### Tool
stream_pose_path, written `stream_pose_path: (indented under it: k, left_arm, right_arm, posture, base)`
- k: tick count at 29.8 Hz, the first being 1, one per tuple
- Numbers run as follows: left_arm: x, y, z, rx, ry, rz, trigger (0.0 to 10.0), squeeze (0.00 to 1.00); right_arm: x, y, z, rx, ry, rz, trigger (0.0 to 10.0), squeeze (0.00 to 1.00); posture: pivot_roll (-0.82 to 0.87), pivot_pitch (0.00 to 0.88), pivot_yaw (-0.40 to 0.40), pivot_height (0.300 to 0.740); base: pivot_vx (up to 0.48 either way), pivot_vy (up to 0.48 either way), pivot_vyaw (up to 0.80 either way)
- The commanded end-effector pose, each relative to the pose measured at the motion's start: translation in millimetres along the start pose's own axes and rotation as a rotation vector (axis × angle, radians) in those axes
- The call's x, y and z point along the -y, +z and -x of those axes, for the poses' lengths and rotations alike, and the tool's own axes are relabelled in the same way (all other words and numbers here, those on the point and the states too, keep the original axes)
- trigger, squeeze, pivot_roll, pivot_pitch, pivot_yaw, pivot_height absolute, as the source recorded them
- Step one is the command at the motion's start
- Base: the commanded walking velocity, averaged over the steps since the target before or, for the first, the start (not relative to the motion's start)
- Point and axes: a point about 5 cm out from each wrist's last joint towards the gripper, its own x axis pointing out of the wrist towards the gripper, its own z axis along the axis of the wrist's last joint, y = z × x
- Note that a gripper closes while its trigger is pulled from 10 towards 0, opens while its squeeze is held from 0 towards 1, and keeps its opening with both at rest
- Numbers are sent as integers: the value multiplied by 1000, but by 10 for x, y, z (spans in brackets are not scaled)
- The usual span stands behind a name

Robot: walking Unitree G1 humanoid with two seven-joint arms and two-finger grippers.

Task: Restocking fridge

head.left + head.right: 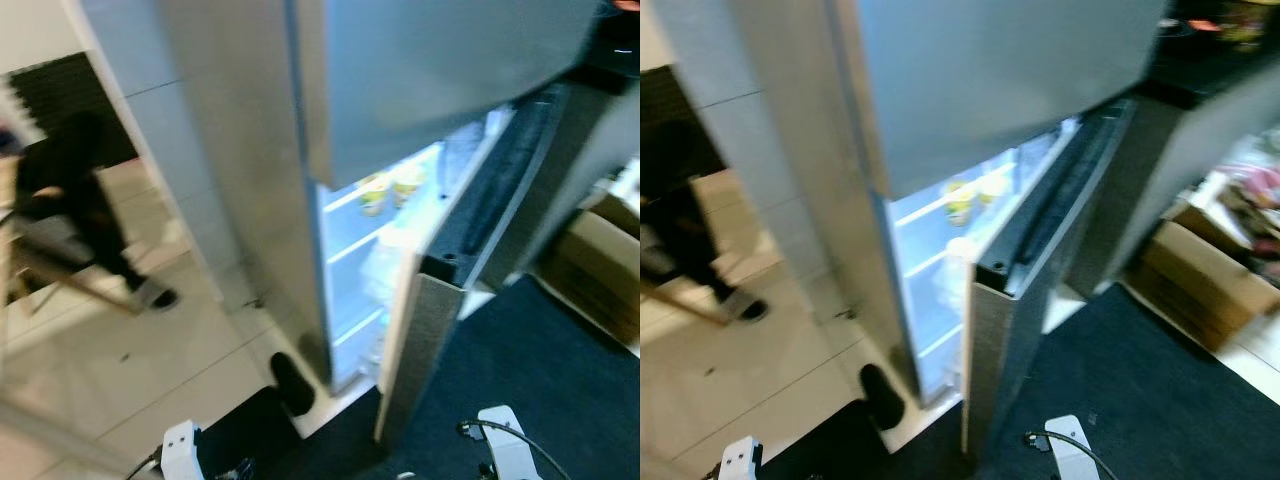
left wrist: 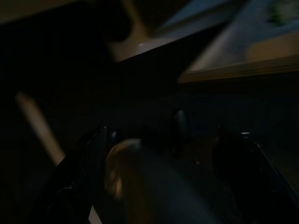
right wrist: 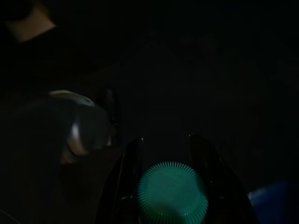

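Note:
A tall grey fridge [image 1: 250, 150] stands ahead, blurred. Its lower door [image 1: 425, 330] is swung open towards me and the inside [image 1: 350, 250] is lit, with white shelves. Yellow-green items [image 1: 390, 188] sit on an upper shelf. In the dark right wrist view, my right gripper [image 3: 164, 140] is shut on a bottle with a ribbed green cap [image 3: 173, 191] held between the two black fingers. My left gripper [image 2: 163, 140] is in a very dark view, with a pale rounded shape [image 2: 124, 172] close by. Both arms hang low, and their white wrists [image 1: 182, 450] [image 1: 510, 440] show at the picture's bottom edge.
A person in black [image 1: 70, 200] is on the tiled floor at the far left. A cardboard box [image 1: 1200, 280] sits at the right beside clutter. A black mat [image 1: 540, 370] covers the floor before the fridge, and a small dark object [image 1: 292, 383] lies at the fridge's foot.

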Motion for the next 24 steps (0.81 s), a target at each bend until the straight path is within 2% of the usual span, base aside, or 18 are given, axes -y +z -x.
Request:
stream_pose_path:
  k: [1,24]
  left_arm:
    - [8,-85,9,-16,16,13,10000,0]
    - [4,-156,12,-41,69,-12,10000,0]
  right_arm:
    - [-12,-31,2,-13,7,3,10000,0]
    - [-43,-14,-1,-6,24,-9,10000,0]
  posture:
    - [-26,76,37,740]
    - [-19,106,36,740]
  base:
    - [0,0,-788]
    - [0,0,-779]
